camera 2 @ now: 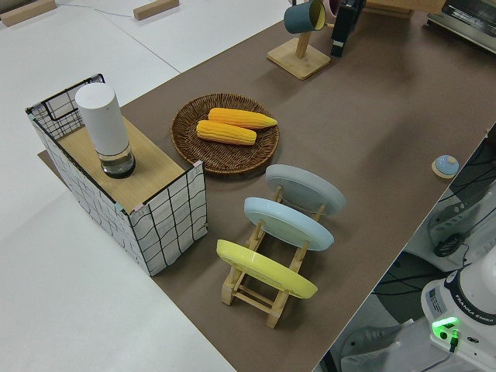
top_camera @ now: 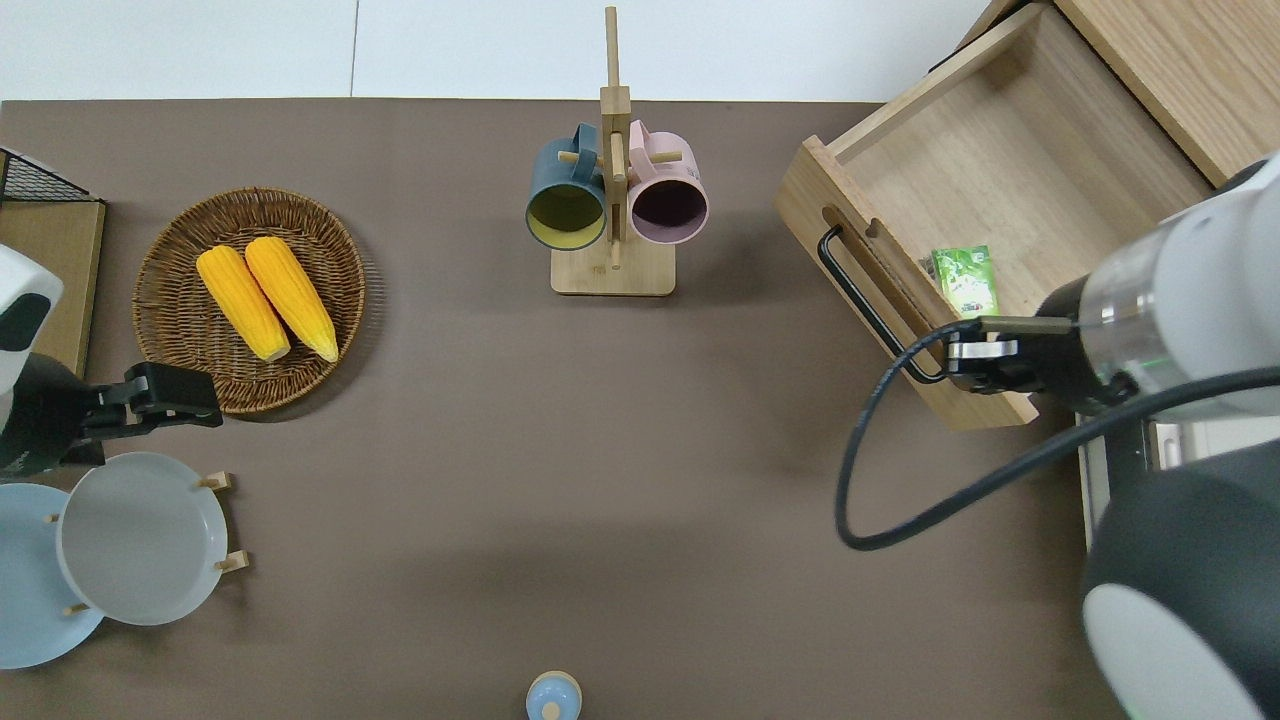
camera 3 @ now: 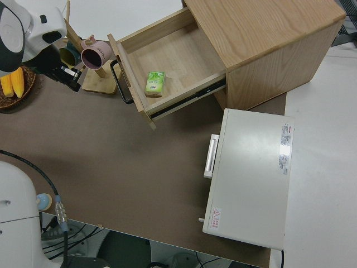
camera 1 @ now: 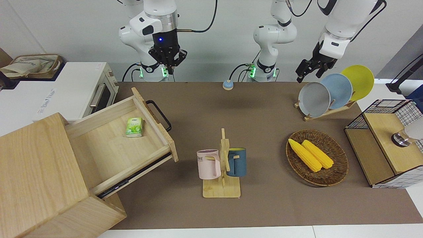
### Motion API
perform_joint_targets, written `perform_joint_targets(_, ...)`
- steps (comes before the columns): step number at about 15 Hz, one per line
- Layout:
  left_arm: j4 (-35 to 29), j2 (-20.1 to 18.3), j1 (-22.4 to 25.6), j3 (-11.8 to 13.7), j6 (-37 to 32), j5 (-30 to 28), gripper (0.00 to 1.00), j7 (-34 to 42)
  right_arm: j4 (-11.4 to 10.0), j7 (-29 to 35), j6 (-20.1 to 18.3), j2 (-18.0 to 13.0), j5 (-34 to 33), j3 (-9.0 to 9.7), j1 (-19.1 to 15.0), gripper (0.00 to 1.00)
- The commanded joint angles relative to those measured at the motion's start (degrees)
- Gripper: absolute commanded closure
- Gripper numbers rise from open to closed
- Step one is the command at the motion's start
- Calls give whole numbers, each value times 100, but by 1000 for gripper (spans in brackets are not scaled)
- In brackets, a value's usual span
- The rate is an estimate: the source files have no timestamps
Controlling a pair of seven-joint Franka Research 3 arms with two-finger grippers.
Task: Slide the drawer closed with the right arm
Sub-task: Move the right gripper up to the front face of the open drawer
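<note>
You can see the wide light-wood drawer (camera 1: 115, 138) pulled out of its big pale wooden cabinet (camera 1: 39, 175), at the right arm's end of the brown desk (camera 1: 251, 109) (a small green carton (camera 1: 134, 127) lies inside). Your right tool (camera 1: 169, 66) hangs in the air, fingers close together, over the drawer's front corner. The left arm is parked.

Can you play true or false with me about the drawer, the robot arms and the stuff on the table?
1. The drawer is shut. False: it is pulled out.
2. A small green box lies in the drawer. True.
3. The right gripper grips the drawer's black handle. False: it is up in the air, touching nothing.
4. Two corn cobs lie in the wicker basket. True.
5. The blue mug stands on the oven. False: it hangs on the wooden mug rack.
</note>
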Motion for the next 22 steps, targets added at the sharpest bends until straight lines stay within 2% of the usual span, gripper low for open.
perform_joint_targets(1, 21, -46, -1, 24, -89, -5, 7, 42, 31, 778, 371, 405, 122, -55, 207, 1000)
perform_joint_targets(8, 21, -46, -1, 24, -89, -5, 7, 42, 31, 2324, 951, 1178, 122, -55, 313, 1000)
perform_joint_targets(13, 21, -46, -1, 24, -89, -5, 7, 42, 31, 3116, 1013, 1574, 113, -55, 261, 1000)
perform_joint_targets(17, 21, -46, -1, 24, -89, -5, 7, 42, -13, 3337, 1354, 1715, 139, -64, 182, 1000)
perform_joint_targets(22, 21, -46, -1, 24, -89, -5, 7, 42, -127, 3346, 1759, 1786, 69, -64, -99, 1000)
